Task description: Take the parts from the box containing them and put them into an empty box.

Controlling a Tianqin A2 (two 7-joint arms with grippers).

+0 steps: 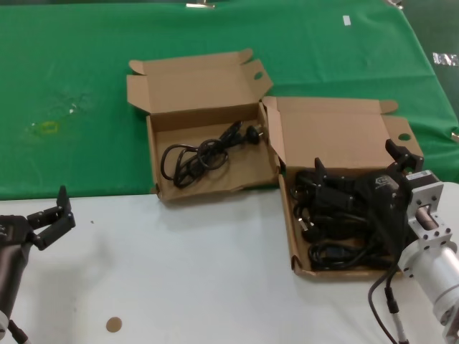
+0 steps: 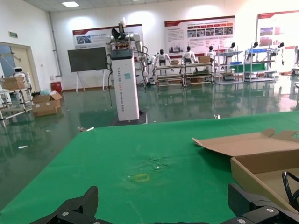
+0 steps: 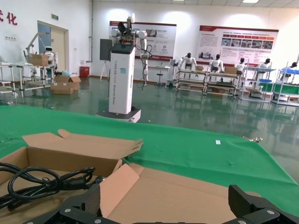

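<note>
The box containing the parts [image 1: 300, 266] sits at the right, packed with black power cords [image 1: 337, 222]. My right gripper [image 1: 358, 163] hangs open over its rear half, just in front of its folded-back lid [image 3: 187, 196], with nothing between the fingers. The other box [image 1: 161, 188], to the left and farther back, holds one coiled cord [image 1: 197, 154], also seen as cord [image 3: 46, 183] from the right wrist. My left gripper [image 1: 54, 218] rests open near the table's left front, away from both boxes; from its wrist, gripper [image 2: 163, 207] faces green cloth.
Green cloth [image 1: 72, 86] covers the rear of the table, with a small yellow mark [image 1: 44, 127] on it. The front surface is white, with a small brown disc [image 1: 113, 324]. The two boxes stand close, their lids [image 1: 193, 82] folded back nearly flat behind them.
</note>
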